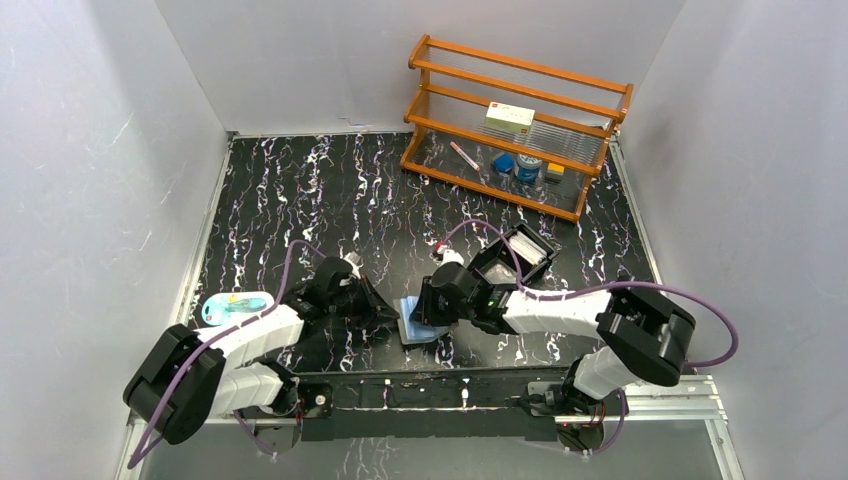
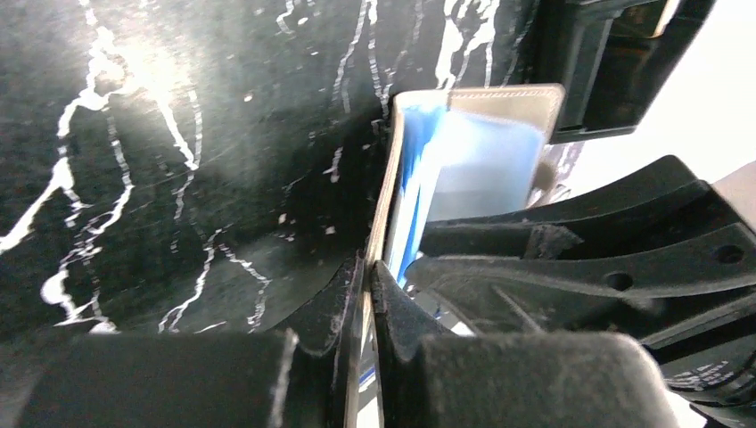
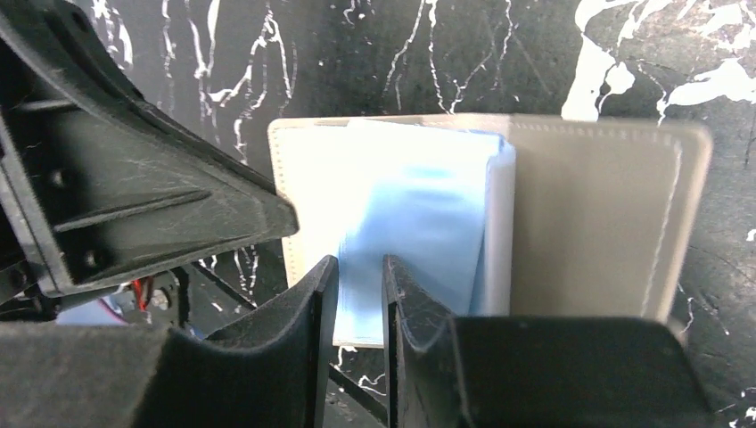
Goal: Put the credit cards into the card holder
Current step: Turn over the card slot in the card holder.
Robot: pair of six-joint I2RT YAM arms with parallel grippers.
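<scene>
The card holder [image 1: 415, 331] lies open on the black marbled table between both grippers, its grey cover [image 3: 588, 214] flat and its bluish clear sleeves [image 3: 419, 201] fanned up. My left gripper [image 2: 368, 264] is shut on the thin edge of the holder's cover [image 2: 499, 96], at the holder's left side [image 1: 385, 312]. My right gripper [image 3: 359, 264] hovers over the sleeves with a narrow gap between its fingers and nothing in it; in the top view it is just above the holder [image 1: 432, 305]. Whitish credit cards [image 1: 531, 250] stand in a black tray [image 1: 497, 266] behind the right gripper.
A wooden rack [image 1: 515, 125] with small boxes and bottles stands at the back right. A blue and white packet [image 1: 235, 306] lies beside the left arm. White walls close in the table on three sides.
</scene>
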